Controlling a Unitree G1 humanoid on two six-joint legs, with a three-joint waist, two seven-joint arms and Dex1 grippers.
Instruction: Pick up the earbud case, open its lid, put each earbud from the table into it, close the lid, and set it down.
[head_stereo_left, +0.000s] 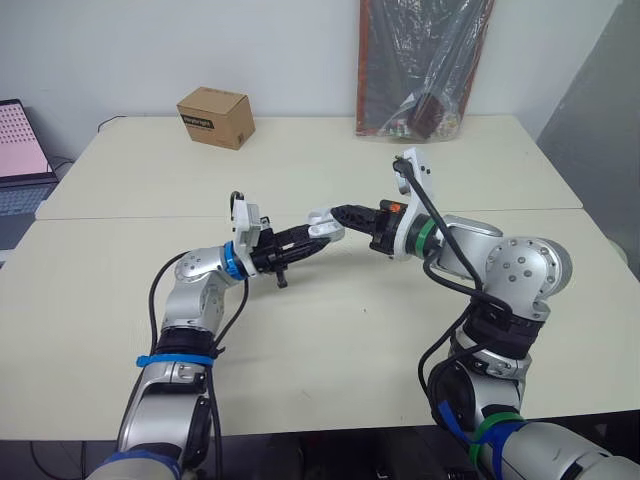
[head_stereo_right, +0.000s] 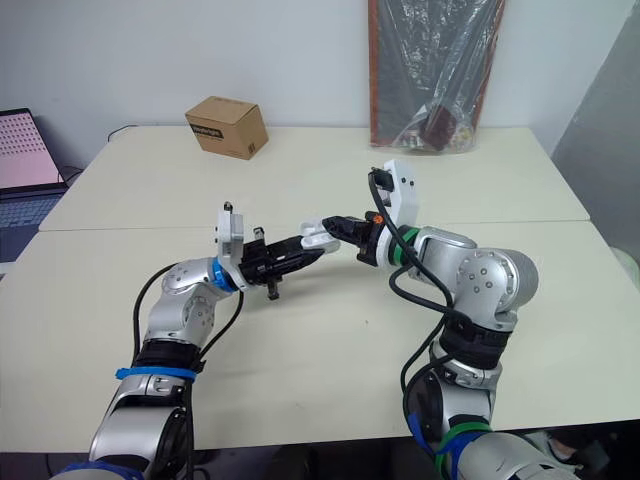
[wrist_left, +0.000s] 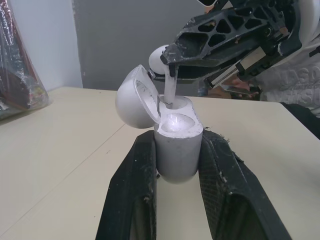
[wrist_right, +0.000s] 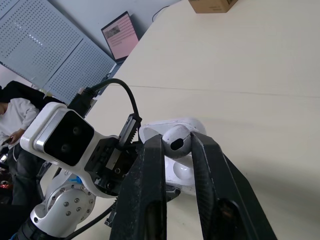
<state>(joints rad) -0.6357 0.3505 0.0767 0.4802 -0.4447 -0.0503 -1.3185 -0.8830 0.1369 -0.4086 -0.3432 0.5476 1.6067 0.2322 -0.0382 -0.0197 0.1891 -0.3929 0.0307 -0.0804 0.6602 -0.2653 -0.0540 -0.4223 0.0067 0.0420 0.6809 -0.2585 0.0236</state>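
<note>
My left gripper (wrist_left: 177, 150) is shut on the white earbud case (wrist_left: 176, 145), held above the table's middle with its lid (wrist_left: 135, 98) swung open. My right gripper (wrist_right: 176, 145) is shut on a white earbud (wrist_right: 176, 141). The earbud's stem (wrist_left: 170, 90) points down into one of the case's wells. In the head views the two grippers meet tip to tip, the left gripper (head_stereo_left: 310, 238) from the left and the right gripper (head_stereo_left: 338, 214) from the right, with the case (head_stereo_left: 323, 226) between them.
A brown cardboard box (head_stereo_left: 215, 117) stands at the table's back left. A plastic-wrapped dark package (head_stereo_left: 425, 65) leans against the wall at the back. A laptop (head_stereo_left: 22, 155) sits on a desk to the far left. The cream table (head_stereo_left: 330, 330) spreads around both arms.
</note>
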